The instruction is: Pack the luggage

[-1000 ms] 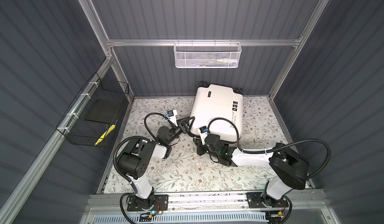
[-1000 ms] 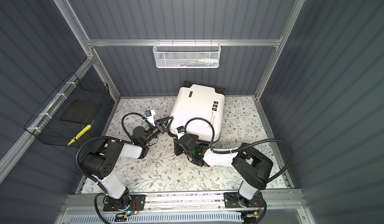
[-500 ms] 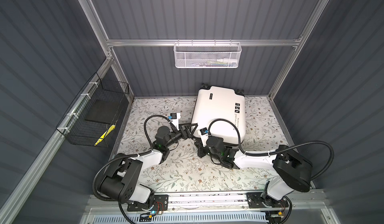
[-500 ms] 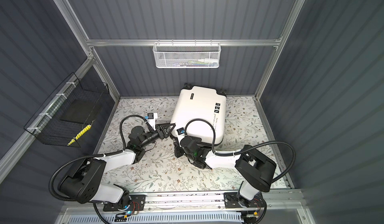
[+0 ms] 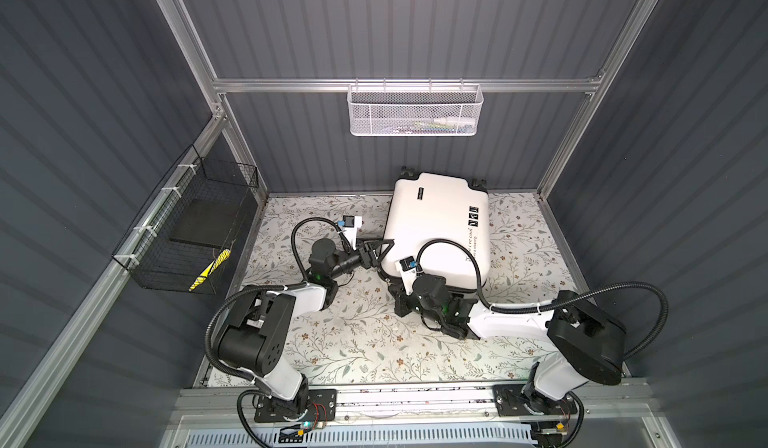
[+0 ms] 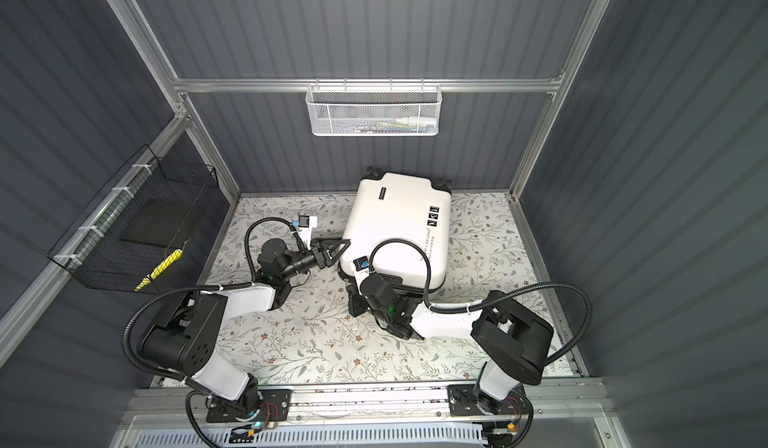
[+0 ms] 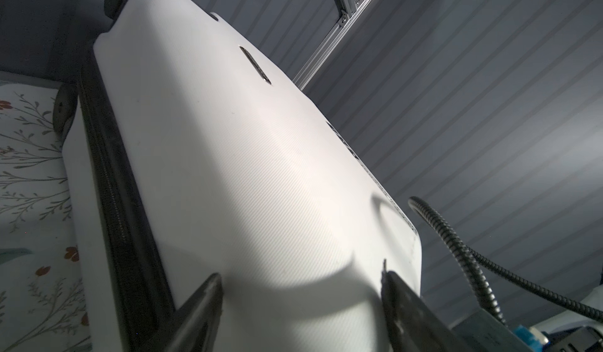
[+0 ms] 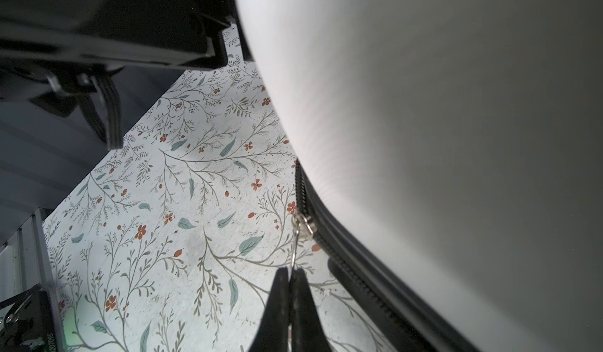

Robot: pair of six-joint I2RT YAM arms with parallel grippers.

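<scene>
Two arms work luggage, lid down, flat on floral surface. Right end effector clenched on zipper pull, likely to run zipper. Left end effector released, spread against shell side, apparently bracing.

Left arm, right arm: white shells, black joints; 1 black ribbed cable looping from each; green light at each forearm joint; black bolted base plates at 6 o'clock; left gripper, right gripper: black tapered fingers.
</scene>
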